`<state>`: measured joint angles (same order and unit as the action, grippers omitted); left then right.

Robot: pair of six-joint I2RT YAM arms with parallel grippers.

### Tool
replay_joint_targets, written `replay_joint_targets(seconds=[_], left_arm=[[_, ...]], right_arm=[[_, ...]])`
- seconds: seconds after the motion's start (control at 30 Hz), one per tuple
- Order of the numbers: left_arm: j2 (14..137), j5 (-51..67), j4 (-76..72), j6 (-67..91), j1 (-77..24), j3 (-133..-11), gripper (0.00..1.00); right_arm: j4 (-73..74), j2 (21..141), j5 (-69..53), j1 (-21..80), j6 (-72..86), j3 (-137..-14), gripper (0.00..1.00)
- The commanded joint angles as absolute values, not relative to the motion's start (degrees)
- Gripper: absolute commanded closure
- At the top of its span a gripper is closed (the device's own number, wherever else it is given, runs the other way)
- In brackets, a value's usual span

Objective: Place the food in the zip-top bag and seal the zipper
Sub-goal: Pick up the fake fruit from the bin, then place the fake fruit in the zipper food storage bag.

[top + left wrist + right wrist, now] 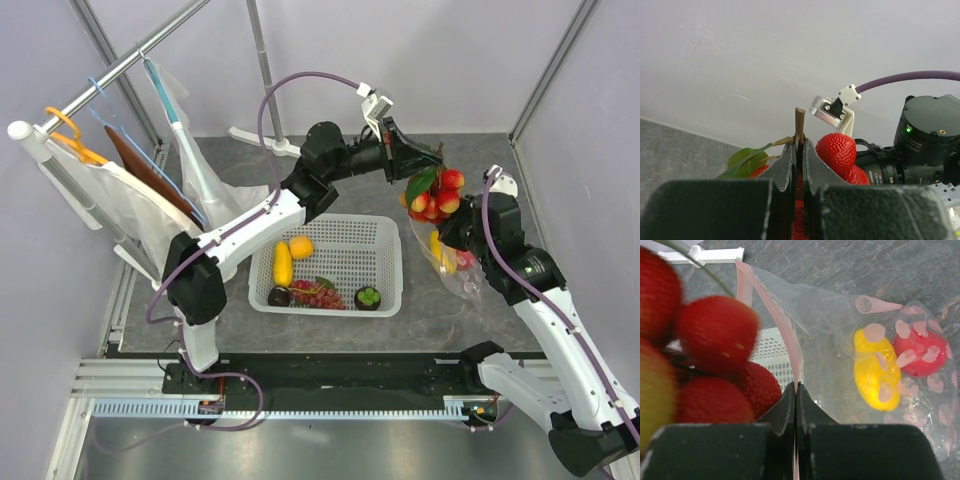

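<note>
My left gripper [412,165] is shut on the brown stem [799,127] of a bunch of red-yellow small fruits [438,196] with green leaves, held in the air over the zip-top bag [455,265]. The bunch also shows in the left wrist view [839,150] and the right wrist view [715,335]. My right gripper [455,235] is shut on the bag's pink zipper strip [785,335], holding its mouth up. Inside the bag lie a yellow mango [876,367] and a red pomegranate [920,352]. A mango [283,263], an orange [301,246], grapes [316,294] and mangosteens [368,297] lie in the basket.
A white mesh basket [385,260] stands mid-table, left of the bag. A clothes rail with hangers and white bags [110,150] stands at the far left. A white stand foot [255,140] rests at the back. Grey walls close in the table.
</note>
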<state>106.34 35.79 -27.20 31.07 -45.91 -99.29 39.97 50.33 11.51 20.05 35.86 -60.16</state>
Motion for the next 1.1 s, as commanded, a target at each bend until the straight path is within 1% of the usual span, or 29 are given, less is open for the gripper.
replay_joint_targets(seconds=[0.0, 0.23, 0.33, 0.5, 0.67, 0.77, 0.8, 0.87, 0.97, 1.07], left_arm=[[106.8, 35.9, -34.5, 37.7, -46.2, -99.8, 0.98], [100.2, 38.3, -33.7, 31.3, -45.4, -84.8, 0.98], [98.7, 39.4, -32.4, 28.2, -45.3, -82.0, 0.98], [98.2, 41.1, -31.1, 24.3, -45.4, -80.2, 0.98], [95.5, 45.3, -28.4, 11.4, -46.8, -78.0, 0.98], [94.4, 47.5, -22.4, 3.6, -48.4, -77.2, 0.98], [94.0, 47.0, -19.8, -2.7, -49.0, -77.4, 0.98], [93.7, 46.7, -16.7, -7.6, -50.2, -77.0, 0.98], [94.4, 43.9, -14.0, -10.9, -51.4, -78.1, 0.98], [95.4, 44.0, -12.5, -14.1, -51.9, -79.5, 0.98]], right_arm=[[40.4, 50.4, 10.1, 19.6, 37.2, -62.9, 1.00], [42.3, 49.7, 13.7, 19.4, 36.0, -65.1, 1.00], [41.8, 49.3, 13.2, 19.3, 36.3, -65.4, 1.00], [41.6, 49.5, 12.8, 19.2, 36.5, -66.3, 1.00], [41.4, 49.6, 12.8, 19.2, 36.2, -67.2, 1.00], [40.5, 49.3, 12.3, 19.2, 36.1, -67.1, 1.00], [40.3, 49.2, 11.5, 19.2, 36.2, -67.0, 1.00], [39.1, 49.0, 10.3, 19.2, 36.3, -66.7, 1.00], [38.4, 49.0, 8.4, 19.2, 36.4, -66.5, 1.00], [37.5, 49.0, 5.9, 19.2, 36.6, -66.3, 1.00]])
